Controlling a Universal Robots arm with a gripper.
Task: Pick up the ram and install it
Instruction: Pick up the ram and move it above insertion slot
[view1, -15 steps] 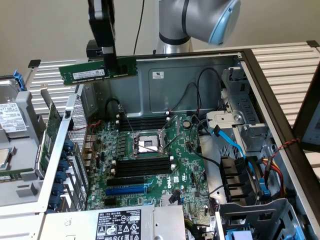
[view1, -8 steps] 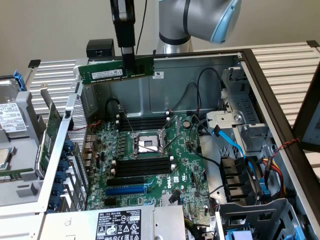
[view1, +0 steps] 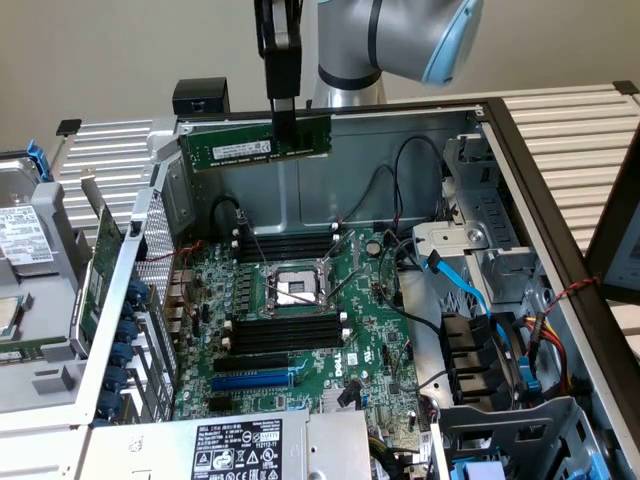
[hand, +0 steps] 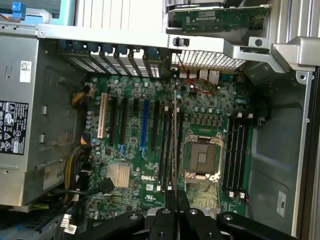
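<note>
Overhead, the fingers (view1: 285, 122) are pinched shut on the ram (view1: 230, 150), gripping its upper edge nearer one end; the green stick hangs level just under them, above the open case (view1: 350, 160); the motherboard (view1: 380, 345) and its black memory slots (view1: 285, 332) lie well below.
</note>
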